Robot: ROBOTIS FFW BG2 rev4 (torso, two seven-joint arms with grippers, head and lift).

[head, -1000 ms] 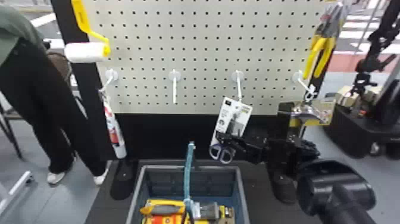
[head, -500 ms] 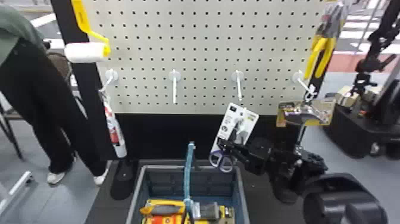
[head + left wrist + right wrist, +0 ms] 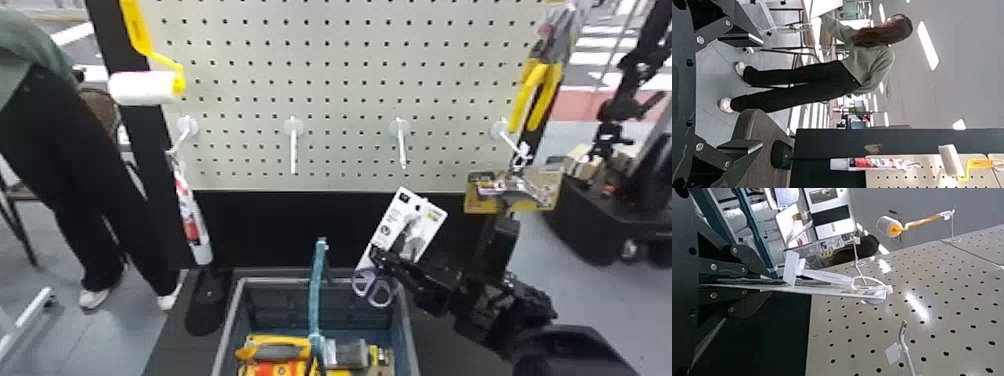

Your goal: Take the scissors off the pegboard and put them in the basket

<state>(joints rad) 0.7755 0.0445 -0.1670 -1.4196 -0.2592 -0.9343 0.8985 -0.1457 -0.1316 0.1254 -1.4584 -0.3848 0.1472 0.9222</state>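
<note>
In the head view my right gripper (image 3: 382,260) is shut on the carded scissors (image 3: 407,227), low on the white card near the purple handle loops. The card leans with its top to the right, below the bare third hook (image 3: 401,145) and apart from it. The loops hang over the back right part of the grey basket's rim (image 3: 412,350). In the right wrist view my right gripper (image 3: 770,283) pinches the scissors (image 3: 828,288), the card seen nearly edge-on. My left gripper (image 3: 761,93) is open, with nothing between its fingers, in the left wrist view.
The basket's teal handle (image 3: 316,290) stands upright over yellow packaged tools (image 3: 275,350). On the pegboard (image 3: 345,100) hang a paint roller (image 3: 145,87), a red-and-white tube (image 3: 192,220), yellow-handled pliers (image 3: 537,95) and a yellow-carded item (image 3: 545,190). A second bare hook (image 3: 293,145) juts out.
My right gripper has carried the scissors down and slightly right, away from the third hook. The card's top has tipped further to the right.
</note>
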